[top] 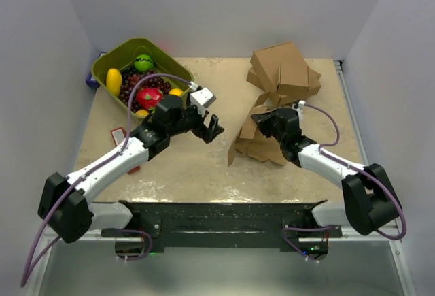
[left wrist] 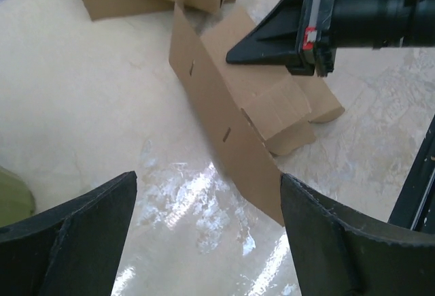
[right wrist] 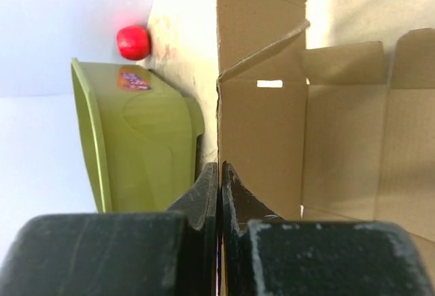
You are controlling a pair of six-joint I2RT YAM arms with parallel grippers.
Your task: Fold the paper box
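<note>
Brown kraft paper box (left wrist: 217,105) half-unfolded, creased flaps splayed; right gripper (right wrist: 219,171) pinches one panel; left gripper (left wrist: 207,177) wide, empty.

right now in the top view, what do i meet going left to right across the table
green fruit basket → left pincer → paper box; the carton pile overlaps the box, so it's left out

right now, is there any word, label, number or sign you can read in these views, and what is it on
No text can be read in any view.
sticker on the green bin: purple and orange print, too blurred to read.
small red-edged tag on the table: too small to read.
paper box: plain brown, no print showing.
</note>
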